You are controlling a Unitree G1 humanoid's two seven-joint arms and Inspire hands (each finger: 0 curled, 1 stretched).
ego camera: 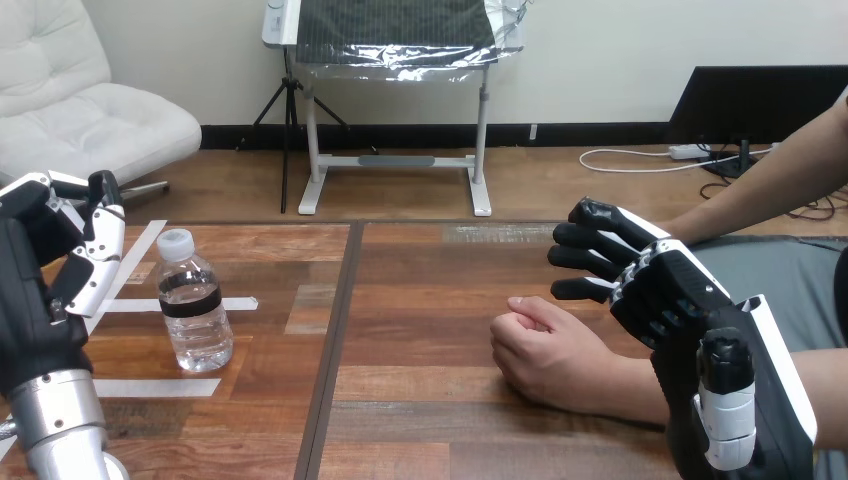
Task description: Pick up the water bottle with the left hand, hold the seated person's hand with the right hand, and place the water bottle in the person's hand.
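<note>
Water bottle [195, 305], clear, white-capped and dark-banded, stands upright near the table's [420, 300] left edge between white tape strips [140, 250], left hand [50, 270] closed just beside it, while right hand [680, 310], unclenched, is over the wrist of the person's hand [545, 350].

Black, white-shelled left hand [38, 300], silver forearm [60, 415].

Left hand [45, 300] upright, fingers [100, 255] curled; right hand [700, 330] forward, fingers loosely bent, empty.

Wooden table [430, 300] (dark seam mid-way); white tape strips [150, 387] at left.
</note>
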